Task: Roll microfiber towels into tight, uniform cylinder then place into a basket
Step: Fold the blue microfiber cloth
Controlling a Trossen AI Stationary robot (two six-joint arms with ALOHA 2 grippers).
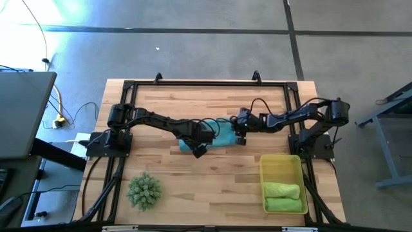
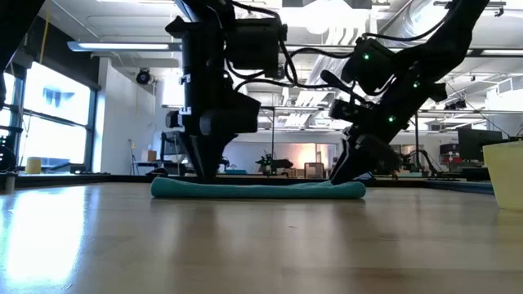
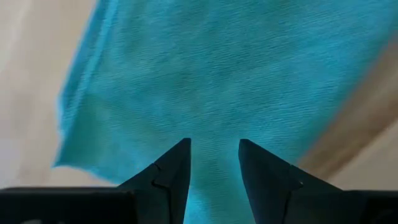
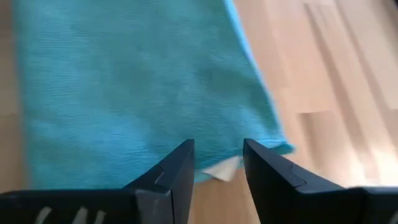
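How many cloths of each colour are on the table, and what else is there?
Teal microfiber towel, flat: 1
Green rolled microfiber towels in the basket: 2
Translucent yellow plastic basket: 1
Spiky green plant-like ball: 1
Total: 5

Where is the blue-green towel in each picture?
High view: the teal towel lies mid-table between the two grippers.
Low view: it is a flat strip on the table under both arms.
Left wrist view: it fills most of the picture beyond the fingers.
Right wrist view: it covers one side, with bare wood beside it.
Shared landmark: the wooden table.
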